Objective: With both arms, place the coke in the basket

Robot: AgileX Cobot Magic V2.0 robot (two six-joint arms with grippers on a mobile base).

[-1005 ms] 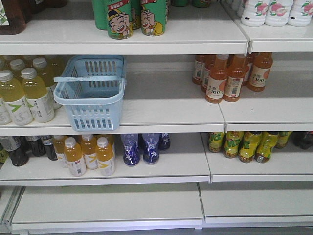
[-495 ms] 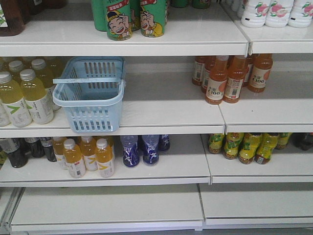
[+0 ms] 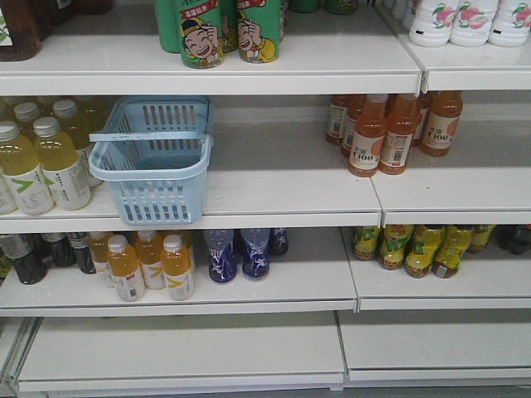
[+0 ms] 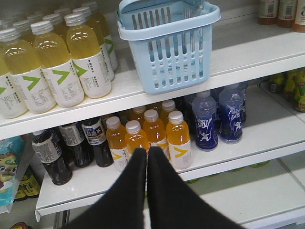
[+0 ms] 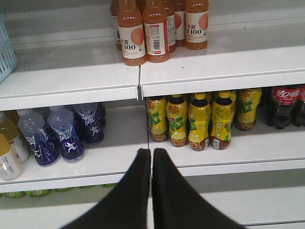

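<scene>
The pale blue basket [image 3: 158,201] stands on the middle shelf, left of centre, with its flat handle lying across the rim and nothing visible inside. The left wrist view has the basket [image 4: 172,62] above and to the right of my left gripper [image 4: 147,152], which is shut with nothing between its fingers. A corner of the basket [image 5: 5,55] shows at the left edge of the right wrist view. My right gripper [image 5: 151,152] is shut and empty, in front of the lower shelf. Coke with a red label is in view at the right edge of the lower shelf. Neither gripper shows in the front view.
Pale yellow bottles [image 3: 50,162] stand just left of the basket and orange C100 bottles [image 3: 386,128] to its right. Below are orange drinks [image 4: 143,136], blue bottles [image 4: 217,117], yellow tea bottles [image 5: 190,119] and dark cola bottles [image 5: 283,105]. Green cans [image 3: 224,29] line the top shelf.
The front view has shifted slightly since a second ago, so the shelves sit a little lower in frame. Nothing on the shelves has moved.
</scene>
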